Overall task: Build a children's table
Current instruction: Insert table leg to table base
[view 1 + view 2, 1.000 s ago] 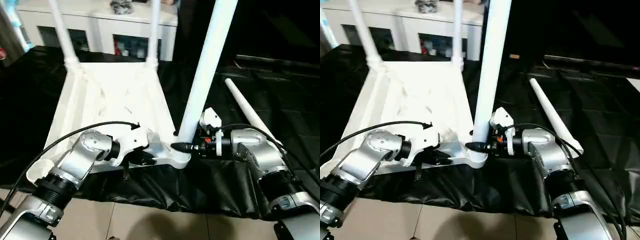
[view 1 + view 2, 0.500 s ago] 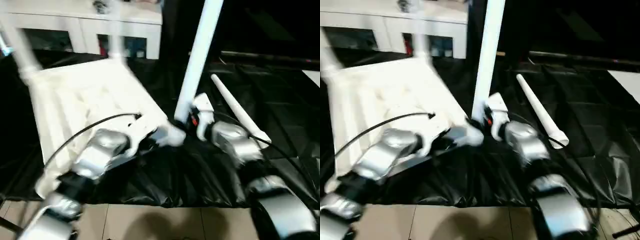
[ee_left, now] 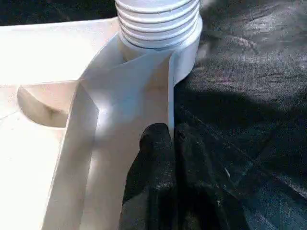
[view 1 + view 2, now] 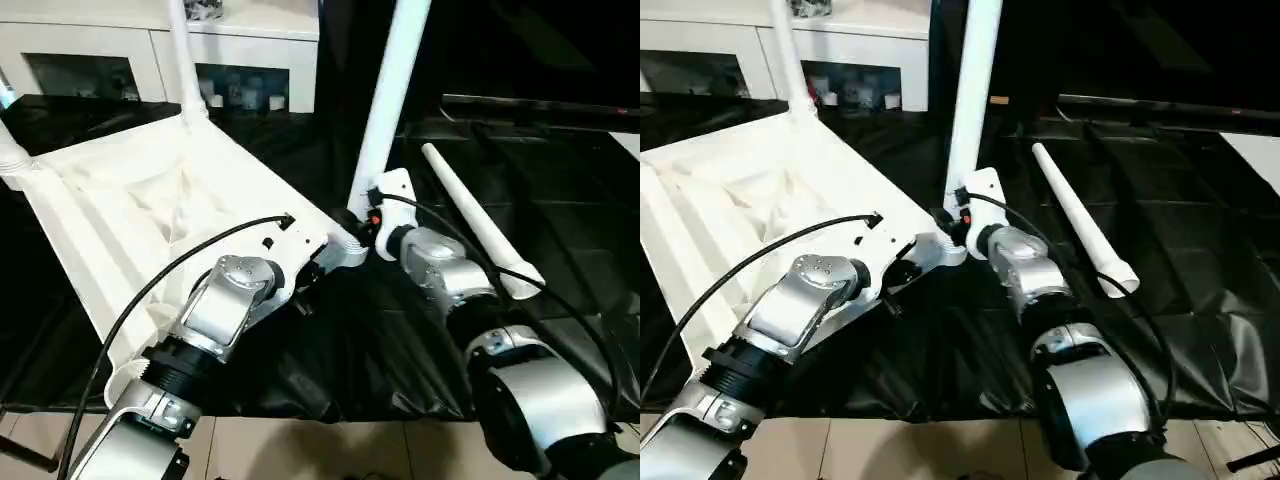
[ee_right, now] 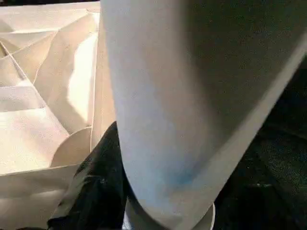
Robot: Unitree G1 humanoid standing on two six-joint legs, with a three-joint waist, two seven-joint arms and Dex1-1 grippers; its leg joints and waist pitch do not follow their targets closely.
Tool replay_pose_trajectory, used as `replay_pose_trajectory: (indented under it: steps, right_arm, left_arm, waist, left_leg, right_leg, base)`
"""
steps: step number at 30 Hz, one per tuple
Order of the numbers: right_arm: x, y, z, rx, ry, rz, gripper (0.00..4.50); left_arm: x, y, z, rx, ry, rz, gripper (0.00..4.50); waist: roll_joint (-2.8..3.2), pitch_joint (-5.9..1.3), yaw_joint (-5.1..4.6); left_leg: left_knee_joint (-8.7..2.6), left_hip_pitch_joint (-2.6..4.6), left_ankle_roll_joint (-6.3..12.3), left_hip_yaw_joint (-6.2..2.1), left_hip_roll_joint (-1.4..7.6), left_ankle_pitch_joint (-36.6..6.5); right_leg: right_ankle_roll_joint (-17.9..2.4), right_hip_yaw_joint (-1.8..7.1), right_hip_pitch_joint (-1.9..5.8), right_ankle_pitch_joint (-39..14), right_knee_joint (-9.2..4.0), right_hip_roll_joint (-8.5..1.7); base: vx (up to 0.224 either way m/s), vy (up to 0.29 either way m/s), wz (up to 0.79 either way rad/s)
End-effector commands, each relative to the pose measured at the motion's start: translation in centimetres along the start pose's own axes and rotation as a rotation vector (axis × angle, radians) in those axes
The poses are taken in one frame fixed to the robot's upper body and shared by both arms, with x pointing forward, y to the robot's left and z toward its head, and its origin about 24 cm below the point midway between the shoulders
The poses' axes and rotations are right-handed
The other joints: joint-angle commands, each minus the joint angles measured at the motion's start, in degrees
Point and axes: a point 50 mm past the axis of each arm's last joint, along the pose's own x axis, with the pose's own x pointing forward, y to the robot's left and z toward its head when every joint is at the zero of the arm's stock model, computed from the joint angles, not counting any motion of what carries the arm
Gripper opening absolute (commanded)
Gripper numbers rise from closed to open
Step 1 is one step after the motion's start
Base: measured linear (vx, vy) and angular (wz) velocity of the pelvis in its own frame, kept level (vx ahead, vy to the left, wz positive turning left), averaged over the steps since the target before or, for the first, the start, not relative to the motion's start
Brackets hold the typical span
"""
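The white tabletop (image 4: 130,220) lies upside down on black cloth, its ribbed underside up. Two legs (image 4: 185,60) (image 4: 8,150) stand in its far corners. A third leg (image 4: 390,90) rises from the near right corner socket (image 3: 158,24), where ribbed thread shows at its base. My right gripper (image 4: 362,222) is shut on this leg just above the socket, and one black finger (image 5: 91,191) lies beside the tube. Just short of that corner, my left gripper (image 4: 310,280) is shut on the tabletop's thin rim (image 3: 144,96). A fourth leg (image 4: 475,215) lies loose on the cloth to the right.
A white cabinet (image 4: 250,40) with glass doors stands behind the tabletop. Black cloth (image 4: 560,180) covers the work surface, and its front edge hangs over a tiled floor (image 4: 300,450).
The tabletop has turned with both grippers on it, so its near right corner and the standing leg now sit farther from me. The view has shifted too. The loose leg stays put.
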Motion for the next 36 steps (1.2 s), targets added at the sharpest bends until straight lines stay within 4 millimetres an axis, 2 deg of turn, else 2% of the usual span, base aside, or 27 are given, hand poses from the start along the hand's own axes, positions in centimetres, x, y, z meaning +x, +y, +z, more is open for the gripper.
replay_pose_trajectory:
  steps: [1,5,6,7,14,16,19,20,23,24,25,30,31,33,36]
  right_arm:
    - [-0.4,0.2,-3.7,0.094,0.143,-0.003,2.45]
    - [-0.2,0.0,-2.4,0.084,0.09,0.009,2.84]
    - [-0.2,0.0,-2.1,0.08,0.081,0.015,2.84]
    - [-0.2,-0.1,-1.8,0.073,0.07,0.027,3.05]
    - [-0.9,-0.9,-0.4,0.024,0.023,0.107,3.47]
    - [-1.3,-1.1,-0.1,-0.008,0.022,0.161,3.76]
    - [-2.3,-1.5,0.0,-0.06,0.031,0.252,3.76]
    - [-2.8,-1.7,0.0,-0.087,0.038,0.297,3.76]
    - [-3.7,-2.1,-0.1,-0.126,0.056,0.357,3.76]
    - [-4.0,-2.2,-0.2,-0.144,0.067,0.381,3.76]
    - [-4.8,-2.5,-0.6,-0.174,0.091,0.424,3.76]
    - [-6.0,-2.8,-1.3,-0.203,0.128,0.475,3.76]
    - [-6.2,-2.8,-1.4,-0.208,0.134,0.483,3.76]
    - [-6.6,-2.7,-1.5,-0.218,0.142,0.509,3.76]
    - [-7.0,-2.6,-1.7,-0.221,0.149,0.539,3.76]
  left_arm:
    - [-0.9,0.0,3.9,0.097,-0.161,-0.009,0.0]
    - [-1.2,0.2,3.6,0.097,-0.167,-0.033,0.0]
    - [-1.3,0.2,3.6,0.104,-0.17,-0.039,0.0]
    - [-1.4,0.3,3.5,0.114,-0.177,-0.048,0.0]
    - [-1.9,0.2,2.9,0.154,-0.171,-0.109,0.0]
    - [-2.1,0.1,2.7,0.175,-0.17,-0.148,0.0]
    - [-2.3,0.1,2.3,0.209,-0.172,-0.198,0.0]
    - [-2.3,0.0,2.2,0.221,-0.171,-0.216,0.0]
    - [-2.4,0.0,2.0,0.238,-0.174,-0.253,0.0]
    - [-2.5,0.0,1.9,0.247,-0.172,-0.269,0.0]
    - [-2.6,-0.1,1.7,0.27,-0.177,-0.301,0.0]
    - [-2.6,-0.1,1.1,0.298,-0.16,-0.338,0.0]
    - [-2.6,-0.2,1.0,0.305,-0.159,-0.344,0.0]
    - [-2.6,-0.2,0.8,0.318,-0.156,-0.357,0.0]
    - [-2.6,-0.3,0.5,0.327,-0.152,-0.371,0.0]
  waist:
    - [1.88,-4.11,0.6]
    - [1.54,-4.45,0.65]
    - [1.51,-4.44,0.71]
    - [1.65,-4.41,0.86]
    - [1.73,-4.21,1.79]
    - [1.82,-4.28,2.12]
    - [1.88,-4.21,2.43]
    - [2.13,-4.21,2.84]
    - [1.97,-4.25,3.13]
    - [2.21,-4.18,3.29]
    - [2.13,-4.2,3.39]
    - [2.3,-4.21,3.9]
    - [2.14,-4.23,3.98]
    - [2.39,-4.23,4.2]
    - [2.23,-4.24,4.36]
  left_leg:
    - [-3.85,0.47,0.05,-0.64,1.17,-17.69]
    - [-3.59,0.26,0.53,-0.38,1.11,-14.91]
    - [-3.58,0.23,0.74,-0.35,1.13,-14.21]
    - [-3.5,0.19,1.16,-0.26,1.1,-13.43]
    - [-3.51,0.3,1.89,-0.11,1.31,-11.9]
    - [-3.48,0.32,2.08,-0.07,1.35,-10.9]
    - [-3.46,0.46,2.38,0.01,1.32,-10.78]
    - [-3.42,0.49,2.5,0.03,1.35,-10.82]
    - [-3.41,0.57,2.09,0.08,1.36,-11.09]
    - [-3.43,0.59,1.89,0.0,1.37,-11.45]
    - [-3.41,0.56,1.86,-0.02,1.32,-11.6]
    - [-3.36,0.53,1.75,-0.02,1.23,-11.69]
    - [-3.36,0.48,1.68,-0.05,1.26,-11.53]
    - [-3.39,0.59,1.55,-0.11,1.34,-11.54]
    - [-3.38,0.57,1.42,-0.09,1.31,-11.77]
  right_leg:
    - [-11.09,2.46,3.32,-17.69,-4.63,-4.14]
    - [-13.03,2.6,3.58,-12.12,-4.08,-4.08]
    - [-13.38,2.62,3.62,-11.32,-3.94,-4.09]
    - [-13.72,2.65,3.68,-10.72,-3.86,-4.12]
    - [-13.85,2.72,3.72,-10.76,-3.78,-4.22]
    - [-13.73,2.75,3.77,-9.36,-3.59,-4.16]
    - [-13.75,2.73,3.65,-9.09,-3.67,-4.0]
    - [-13.45,2.79,3.72,-8.91,-3.66,-3.97]
    - [-13.47,2.83,3.66,-9.48,-3.68,-4.03]
    - [-13.26,2.77,3.63,-10.14,-3.79,-4.05]
    - [-12.87,2.76,3.74,-10.29,-3.88,-3.97]
    - [-12.47,2.75,3.7,-11.28,-3.93,-3.98]
    - [-12.26,2.75,3.8,-11.42,-3.94,-3.99]
    - [-12.32,2.75,3.71,-11.43,-3.9,-3.98]
    - [-11.97,2.72,3.8,-11.55,-3.95,-3.95]
  base:
    - [0.0,0.0,0.0]
    - [0.0,0.0,0.0]
    - [0.0,0.0,0.0]
    - [0.0,0.0,0.0]
    - [0.0,0.0,0.0]
    - [0.0,0.0,0.0]
    - [0.0,0.0,0.0]
    - [0.0,0.0,0.0]
    - [0.0,0.0,0.0]
    - [0.0,0.0,0.0]
    - [0.0,0.0,0.0]
    - [0.0,0.0,0.0]
    - [0.0,0.0,0.0]
    - [0.0,0.0,0.0]
    - [0.0,0.0,0.0]
